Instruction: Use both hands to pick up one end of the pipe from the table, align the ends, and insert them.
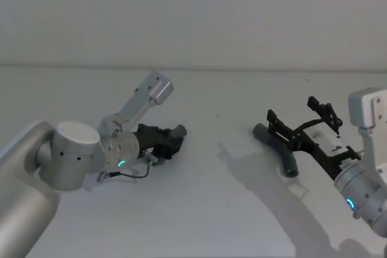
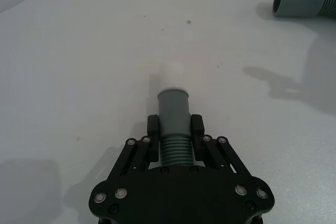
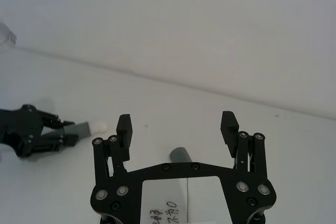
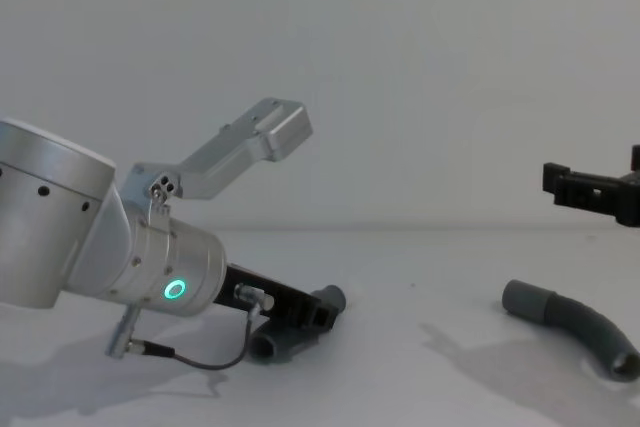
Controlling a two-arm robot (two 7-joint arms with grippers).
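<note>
My left gripper point(image 2: 175, 127) is grasping a short curved dark grey ribbed hose piece point(image 2: 175, 150), with the jaws clenching on it right where the ribs meet its smooth grey cuff point(image 2: 173, 107). That cuff is pointing away from my wrist and across the plain matte white bench point(image 1: 211, 209). In the head view this gripper point(image 1: 173, 140) is sitting low on my left side of the bench, on the silver cylindrical arm point(image 1: 75, 155) with a green ring light glowing. In the chest view the ribbed tail is hanging down close to the bench; I cannot tell if it is touching.

My right gripper point(image 3: 177, 127) is hovering with its jaws released and spread wide, grasping nothing. The second dark grey ribbed hose piece point(image 1: 281, 149) is lying flat on my right side of the bench, well apart from the first. In the right wrist view its open grey cuff point(image 3: 181, 156) is showing between the spread jaws. In the chest view the right gripper is hanging clearly above this piece point(image 4: 575, 322), not touching it.
</note>
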